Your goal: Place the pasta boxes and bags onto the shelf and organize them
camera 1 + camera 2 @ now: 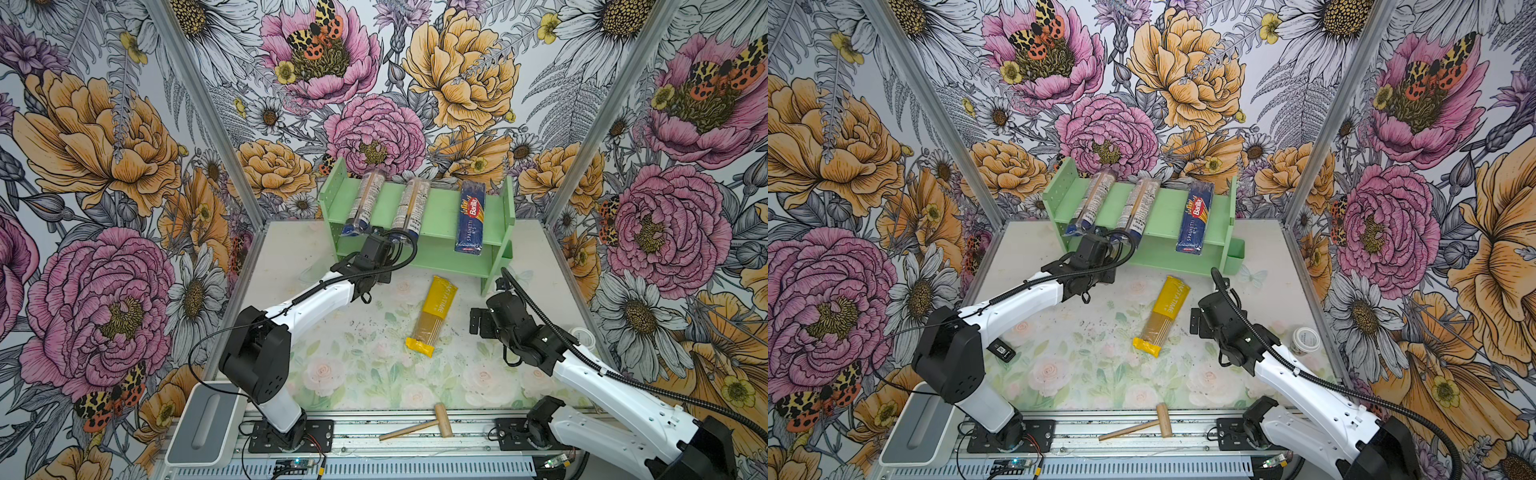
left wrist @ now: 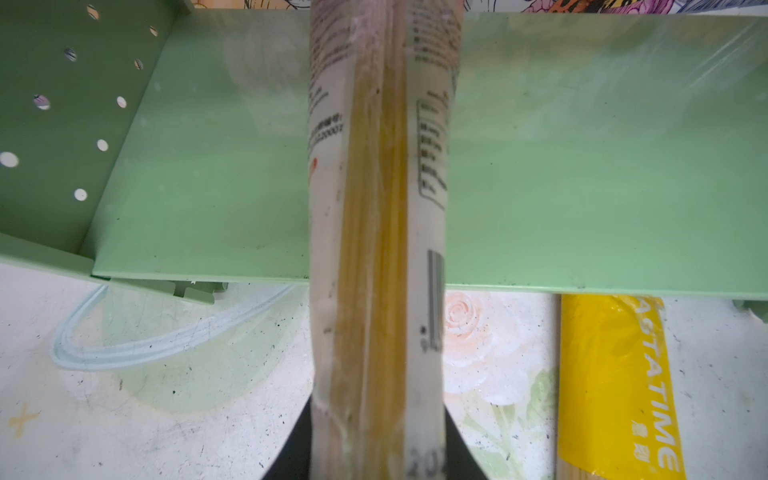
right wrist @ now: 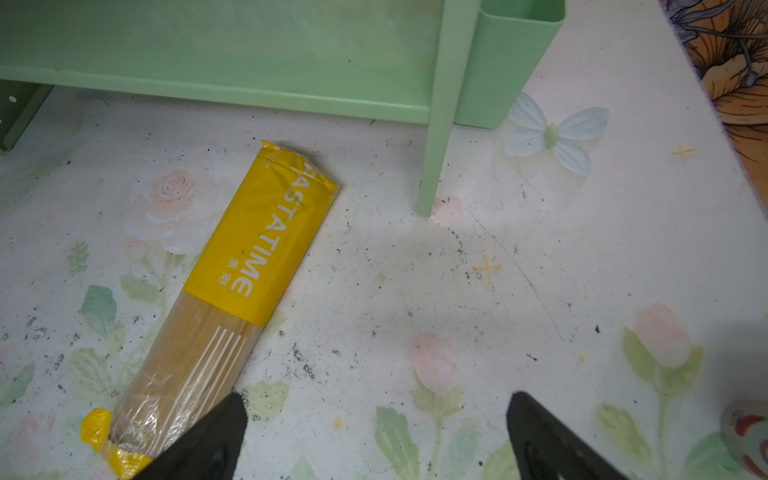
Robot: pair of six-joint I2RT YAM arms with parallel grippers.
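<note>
Left tool [image 2: 376, 453]: clamped tight on the near end of the second clear bag [image 1: 409, 208], just in front of the top tier of the shelf [image 1: 440, 212].
Leftmost clear bag [image 1: 360, 203]: lies front to back on the top tier beside the left side panel. Its blue end overhangs the front edge.
Second clear bag: lies on the same tier, parallel to the first and apart from it. Its near end sticks out past the front edge into the tool.
Yellow bag [image 1: 434, 316]: flat and slanted on the tabletop [image 1: 357, 332] in front of the shelf, between the two arms.
Barilla box [image 1: 471, 218]: front to back on the top tier near the right side panel, its near end overhanging.
Right tool [image 3: 378, 440]: jaws spread wide and holding nothing, over the tabletop just right of the yellow bag and not touching it.
Small jar [image 1: 582, 336]: on the tabletop by the right wall.
</note>
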